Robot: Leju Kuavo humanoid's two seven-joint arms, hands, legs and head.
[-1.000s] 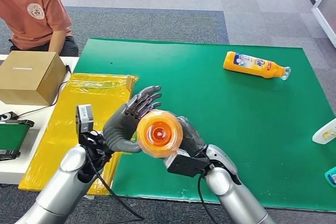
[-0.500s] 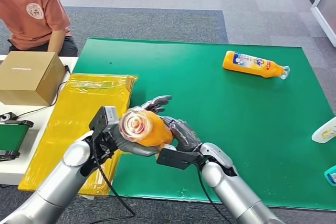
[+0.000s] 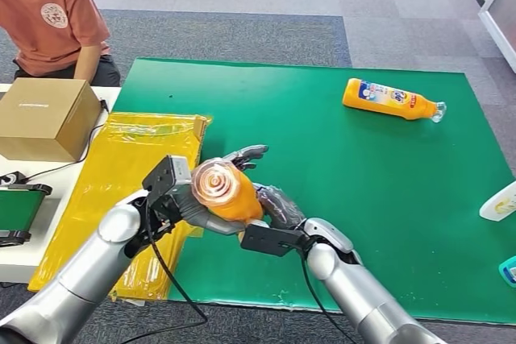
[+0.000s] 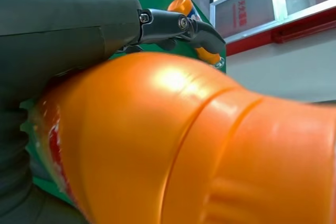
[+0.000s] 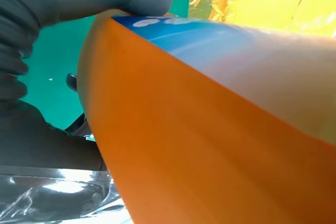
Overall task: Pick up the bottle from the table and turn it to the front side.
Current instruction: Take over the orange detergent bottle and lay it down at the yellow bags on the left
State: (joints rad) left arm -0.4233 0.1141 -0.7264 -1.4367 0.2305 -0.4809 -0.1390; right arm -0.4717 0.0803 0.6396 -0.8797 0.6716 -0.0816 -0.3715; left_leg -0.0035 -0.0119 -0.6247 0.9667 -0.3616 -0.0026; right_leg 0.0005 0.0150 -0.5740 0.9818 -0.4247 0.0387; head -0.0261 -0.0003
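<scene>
Above the near edge of the green mat (image 3: 377, 223), the orange bottle (image 3: 228, 193) is held off the surface between both hands, its clear cap turned toward the head camera. The left hand (image 3: 204, 203) cups it from the mat's yellow-bag side, thumb and palm pressed on the body while its dark fingers (image 3: 247, 154) stretch past without clearly wrapping it. The right hand (image 3: 276, 205) grips from the other side, thumb across the blue label in its wrist view.

The hold looks shared and loose. If either hand lets go before the other has closed firmly, the smooth plastic could slip and drop onto the mat or roll off its near edge. Twisting with both hands clamped could also crush or skew the bottle. A second orange bottle (image 3: 391, 99) lies near the mat's far corner, well apart.
</scene>
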